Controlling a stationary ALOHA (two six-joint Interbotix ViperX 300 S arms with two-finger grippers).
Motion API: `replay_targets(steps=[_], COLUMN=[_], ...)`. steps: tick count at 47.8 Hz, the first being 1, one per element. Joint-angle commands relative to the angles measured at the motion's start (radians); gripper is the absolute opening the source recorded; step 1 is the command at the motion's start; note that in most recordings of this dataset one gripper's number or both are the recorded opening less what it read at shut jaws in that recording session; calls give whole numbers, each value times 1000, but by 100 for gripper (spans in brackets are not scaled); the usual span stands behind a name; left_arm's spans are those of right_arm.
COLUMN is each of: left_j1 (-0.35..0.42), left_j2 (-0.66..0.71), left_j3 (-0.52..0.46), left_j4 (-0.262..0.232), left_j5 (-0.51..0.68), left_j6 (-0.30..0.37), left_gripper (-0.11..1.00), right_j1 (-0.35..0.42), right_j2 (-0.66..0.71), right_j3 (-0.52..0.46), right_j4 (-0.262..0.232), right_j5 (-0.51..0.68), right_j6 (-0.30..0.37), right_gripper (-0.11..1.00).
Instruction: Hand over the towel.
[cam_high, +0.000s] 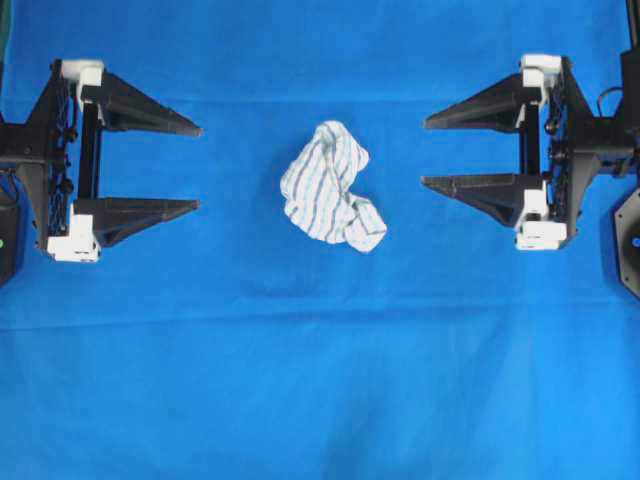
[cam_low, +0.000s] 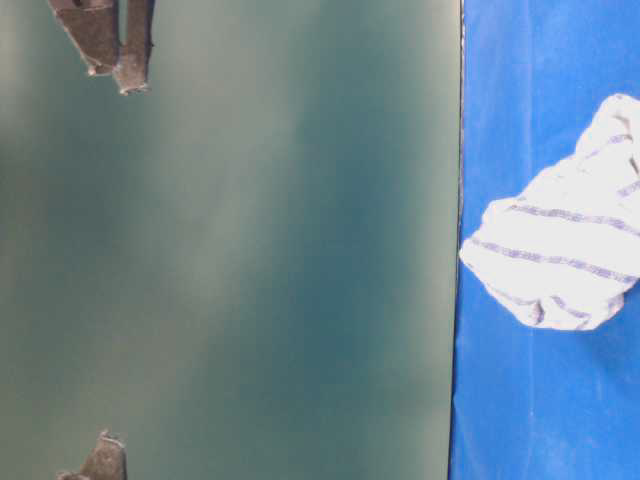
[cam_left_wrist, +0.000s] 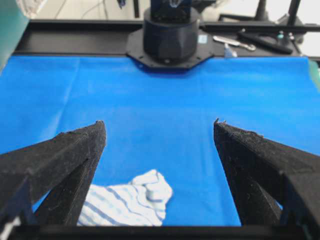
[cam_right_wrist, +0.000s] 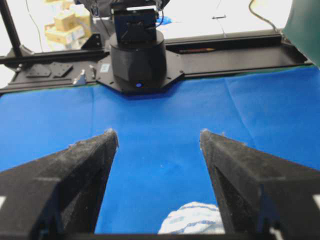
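Note:
The towel (cam_high: 331, 186), a small white cloth with thin blue and grey stripes, lies crumpled on the blue sheet (cam_high: 320, 380) midway between the two arms. My left gripper (cam_high: 198, 168) is open and empty, well left of the towel, its fingers pointing at it. My right gripper (cam_high: 424, 152) is open and empty, right of the towel, also pointing at it. The towel shows low between the fingers in the left wrist view (cam_left_wrist: 127, 202) and at the bottom edge of the right wrist view (cam_right_wrist: 192, 223). It also shows in the table-level view (cam_low: 565, 245).
The large plain blue sheet covers the table. The opposite arm's black base stands at the far edge in each wrist view (cam_left_wrist: 170, 37) (cam_right_wrist: 137, 62). A dark green backdrop (cam_low: 230, 250) fills most of the table-level view.

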Motion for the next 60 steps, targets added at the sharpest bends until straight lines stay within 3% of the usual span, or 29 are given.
replay_targets(steps=[1, 15, 22, 30, 48, 60], left_j1=[2, 2, 3, 3, 3, 3], left_j2=[-3, -15, -97, -247, -568, -741], left_j3=[-12, -9, 6, 43, 245, 410], left_j4=[-2, -2, -2, -2, -2, -2], left_j5=[-11, -5, 52, 215, 293, 318], left_j6=[0, 0, 3, 0, 12, 0], left_gripper=[92, 91, 91, 91, 91, 90], right_j1=[2, 2, 2, 2, 2, 2], right_j2=[-2, -8, -92, -273, -660, -761], right_j3=[-12, -11, 2, 43, 296, 443], right_j4=[-3, -5, -3, 0, -2, 0], right_j5=[-15, -5, 95, 250, 301, 288], right_j6=[-2, -3, 2, 5, 6, 8], right_gripper=[71, 71, 71, 70, 70, 70])
